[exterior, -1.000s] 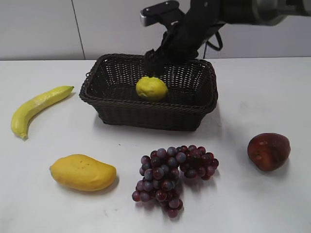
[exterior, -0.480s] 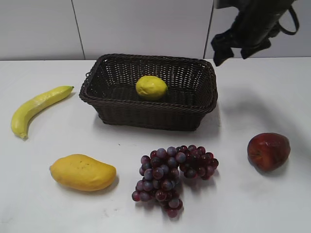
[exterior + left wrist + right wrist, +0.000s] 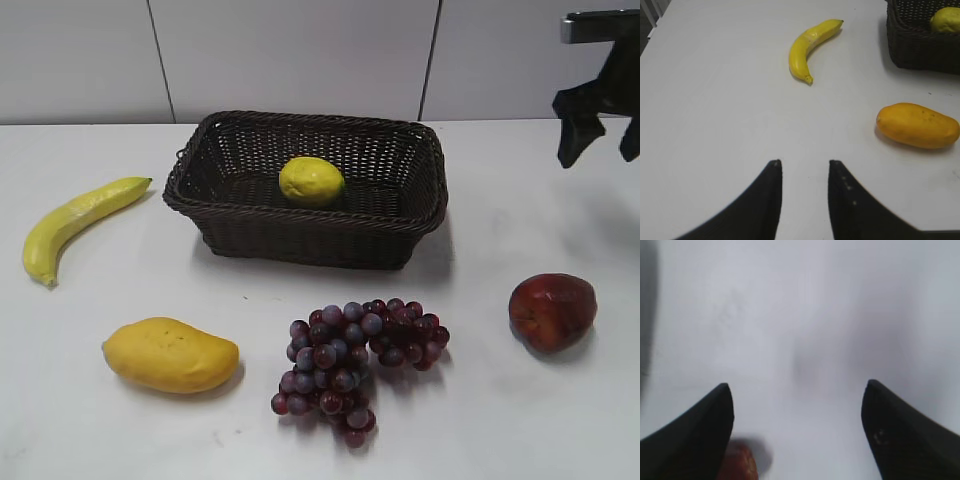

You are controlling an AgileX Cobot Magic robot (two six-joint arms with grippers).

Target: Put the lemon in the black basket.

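Observation:
The yellow-green lemon (image 3: 312, 181) lies inside the black basket (image 3: 250, 225) at the table's back middle. Both also show at the top right of the left wrist view, the lemon (image 3: 945, 20) and the basket (image 3: 920, 50). My right gripper (image 3: 602, 130) is open and empty, high at the far right, well away from the basket. In the right wrist view its jaws (image 3: 797, 390) hang wide apart over bare table. My left gripper (image 3: 804, 164) is open and empty over the white table at the left; it is outside the exterior view.
A banana (image 3: 72, 222) lies at the left, a mango (image 3: 170, 354) at the front left, red grapes (image 3: 357, 358) at the front middle, a red apple (image 3: 552, 311) at the right. The apple's edge shows in the right wrist view (image 3: 737, 464).
My right gripper has let go of the lemon, moved away from the basket and swung to the far right. The lemon stays in the basket.

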